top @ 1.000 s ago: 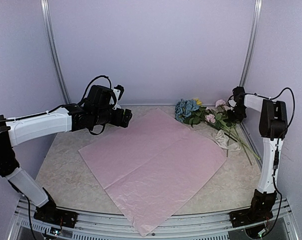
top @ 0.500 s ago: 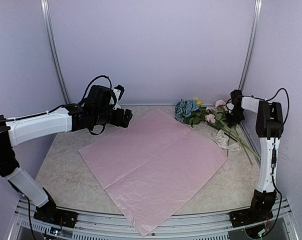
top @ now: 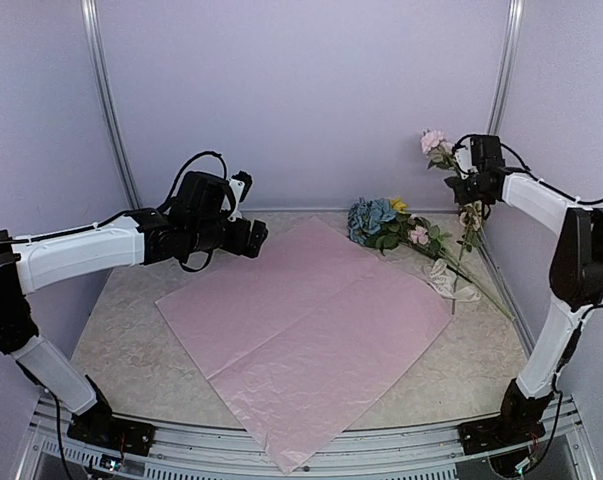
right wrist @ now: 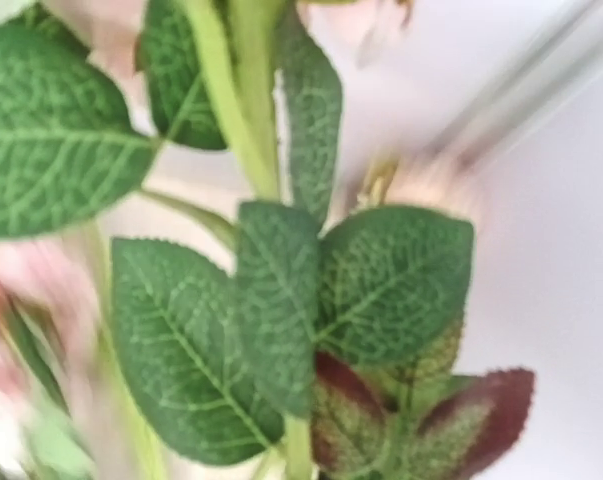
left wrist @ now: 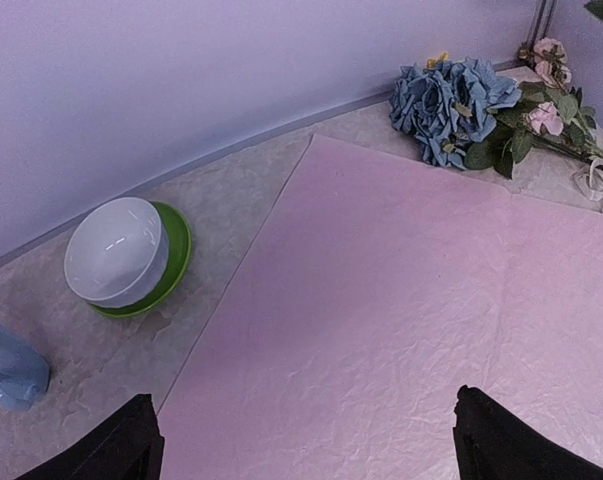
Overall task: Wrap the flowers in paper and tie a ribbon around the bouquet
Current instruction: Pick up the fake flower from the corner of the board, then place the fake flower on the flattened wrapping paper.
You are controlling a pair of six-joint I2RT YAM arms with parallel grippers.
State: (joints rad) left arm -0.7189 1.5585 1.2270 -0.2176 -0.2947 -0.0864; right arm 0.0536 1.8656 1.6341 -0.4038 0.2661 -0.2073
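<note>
Right gripper point(top: 463, 188) grasps a pink flower point(top: 433, 140) by its stem, aloft at 2 o'clock. Left gripper point(top: 258, 237) is released, over the paper point(top: 301, 320) at 10 o'clock.

The flowers point(right wrist: 281, 330) fill the frame, very close and partly blurred. Broad, veined green leaves point(right wrist: 56, 140) spread from a pale green stem point(right wrist: 236, 100) that runs down from the top centre. Two dark red-tinged leaves sit at lower right. A pink blur point(right wrist: 41, 285) shows at left.

paper point(top: 301, 330): lilac-pink | flowers point(top: 377, 218): blue, yellow, pink, green leaves | bowl point(left wrist: 116, 250): white | saucer point(left wrist: 178, 245): green
</note>
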